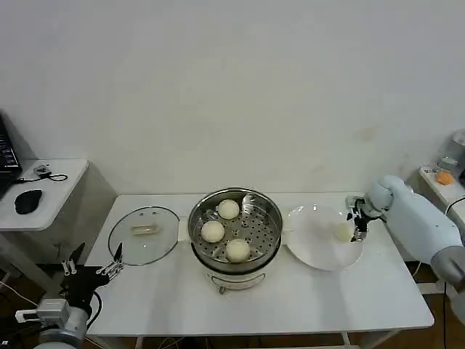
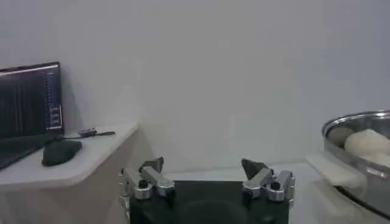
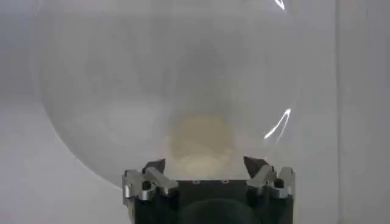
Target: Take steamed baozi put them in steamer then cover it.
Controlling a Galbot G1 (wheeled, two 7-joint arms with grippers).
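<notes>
The steamer stands mid-table with three steamed baozi on its perforated tray. One more baozi lies on the white plate to its right. My right gripper is at the plate's right side, open, its fingers either side of that baozi with small gaps showing; in the right wrist view the gripper sits low over the plate. The glass cover lies flat on the table left of the steamer. My left gripper hangs open off the table's left front corner.
A low side desk with a black mouse and a laptop stands at the left. The left wrist view catches the steamer's rim with a baozi inside. A shelf with an orange object is at the far right.
</notes>
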